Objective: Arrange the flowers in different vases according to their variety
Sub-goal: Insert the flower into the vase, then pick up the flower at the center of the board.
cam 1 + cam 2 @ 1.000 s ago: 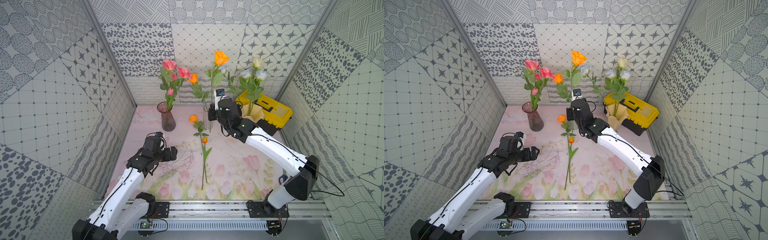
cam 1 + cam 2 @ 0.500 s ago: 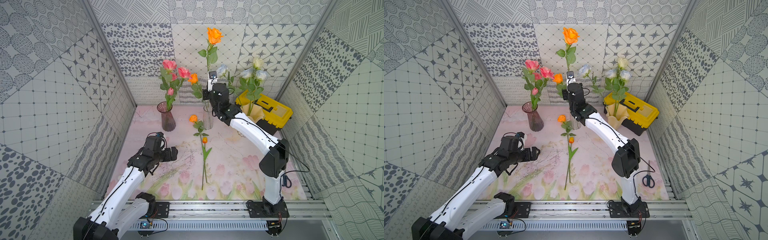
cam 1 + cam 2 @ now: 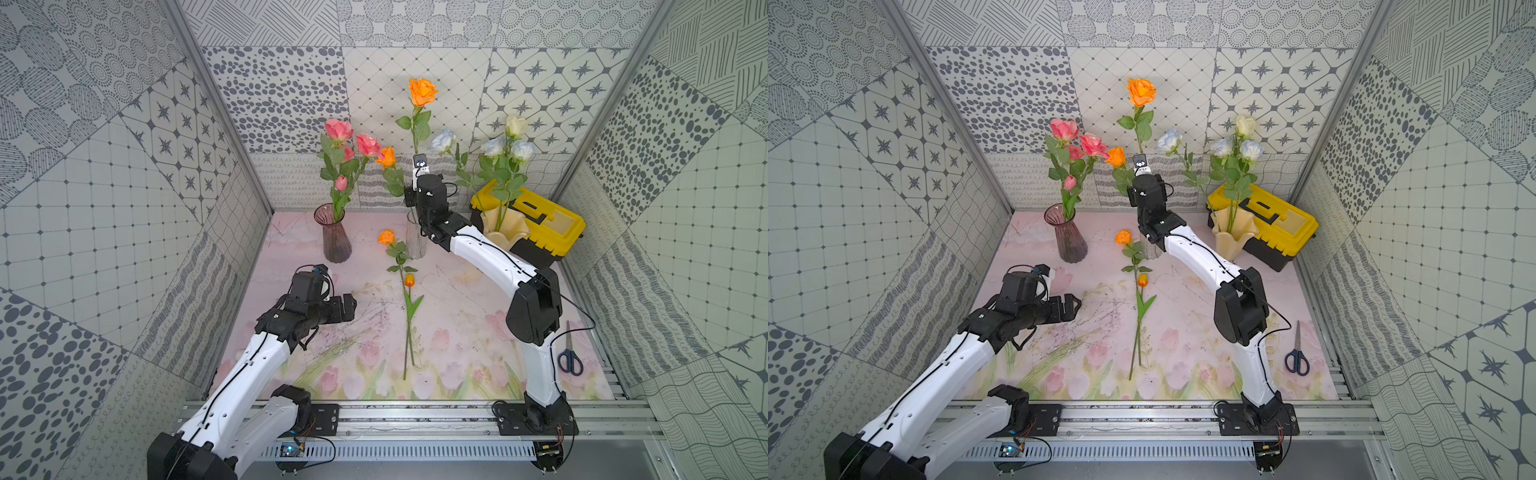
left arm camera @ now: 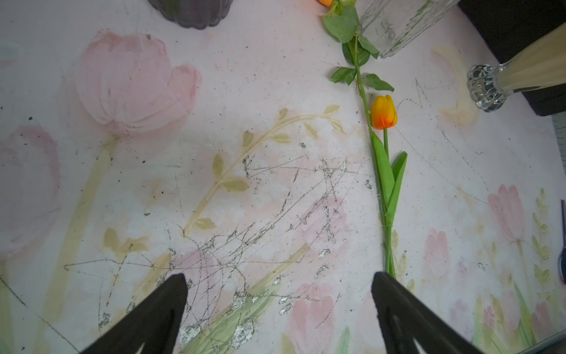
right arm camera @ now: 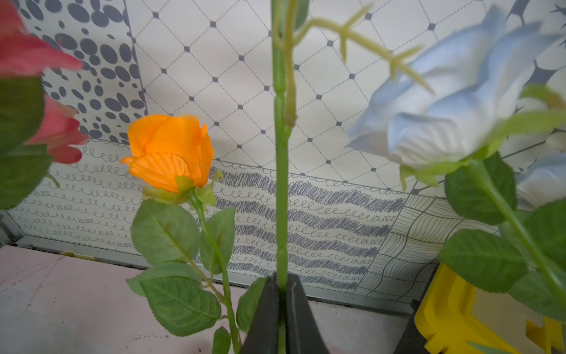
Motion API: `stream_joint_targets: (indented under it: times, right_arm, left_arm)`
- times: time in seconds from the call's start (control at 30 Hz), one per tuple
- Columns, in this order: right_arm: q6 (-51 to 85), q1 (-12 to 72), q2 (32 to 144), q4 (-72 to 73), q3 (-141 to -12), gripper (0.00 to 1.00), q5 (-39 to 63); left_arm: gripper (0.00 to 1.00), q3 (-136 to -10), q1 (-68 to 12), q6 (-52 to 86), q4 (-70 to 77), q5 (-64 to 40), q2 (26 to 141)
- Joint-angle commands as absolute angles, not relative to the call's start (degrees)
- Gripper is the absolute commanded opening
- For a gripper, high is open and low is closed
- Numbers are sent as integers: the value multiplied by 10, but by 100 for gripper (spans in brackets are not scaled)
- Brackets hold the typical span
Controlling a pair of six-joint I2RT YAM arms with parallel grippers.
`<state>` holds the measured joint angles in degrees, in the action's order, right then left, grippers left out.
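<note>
Patterned walls [image 3: 270,91] surround the pink bench [image 3: 457,299]. In both top views the right fingers [image 3: 419,168] clamp an orange rose [image 3: 422,91] upright, clear vase [image 3: 415,245] below them. Left wrist: left fingers [image 4: 153,315] apart, orange tulip [image 4: 383,112] lying ahead. Right wrist: right fingers pinch the stem [image 5: 281,184].

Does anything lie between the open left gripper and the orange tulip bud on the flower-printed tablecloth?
Mostly bare cloth. But the long-stemmed orange rose lies close alongside the orange tulip bud, on the side facing the left gripper, so closing there may catch both stems.
</note>
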<state>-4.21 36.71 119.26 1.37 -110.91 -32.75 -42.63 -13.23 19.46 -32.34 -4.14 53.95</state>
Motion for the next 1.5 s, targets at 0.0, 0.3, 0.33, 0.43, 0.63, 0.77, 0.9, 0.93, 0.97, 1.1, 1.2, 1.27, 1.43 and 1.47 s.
stream_joint_targets:
  times: [0.0, 0.3, 0.33, 0.43, 0.63, 0.77, 0.9, 0.93, 0.97, 1.1, 1.2, 1.27, 1.43, 1.47]
  right_arm:
    - [-27, 367, 1172, 52, -1064, 0, -341]
    - [7, 372, 1089, 51, -958, 61, -326]
    - [10, 375, 1077, 49, -947, 63, -324]
    - [16, 387, 1042, 29, -920, 64, -316]
    - [45, 417, 967, -26, -857, 66, -300]
    - [99, 438, 916, -98, -816, 67, -289]
    - [179, 450, 865, -152, -753, 66, -254]
    - [201, 451, 854, -166, -737, 66, -241]
    - [222, 453, 846, -181, -723, 65, -225]
    - [282, 465, 828, -244, -689, 64, -159]
    - [323, 473, 831, -282, -681, 63, -81]
    - [348, 481, 844, -311, -685, 62, -33]
    - [399, 521, 887, -338, -688, 61, 46]
    - [406, 529, 893, -340, -689, 61, 52]
  left_arm:
    - [99, -423, -133, 200, -316, -50, 541]
    - [99, -423, -132, 200, -318, -50, 541]
    - [99, -423, -132, 200, -318, -51, 539]
    - [99, -423, -132, 200, -317, -50, 540]
    - [99, -423, -132, 200, -318, -50, 540]
    - [99, -423, -133, 200, -319, -50, 540]
    - [99, -423, -133, 200, -318, -51, 541]
    - [99, -423, -133, 201, -318, -51, 540]
    - [99, -423, -133, 200, -319, -50, 540]
    - [99, -422, -133, 201, -320, -51, 541]
    - [99, -423, -133, 201, -320, -52, 541]
    - [99, -424, -133, 201, -320, -52, 542]
    - [99, -424, -133, 201, -322, -52, 543]
    - [99, -424, -133, 201, -321, -52, 543]
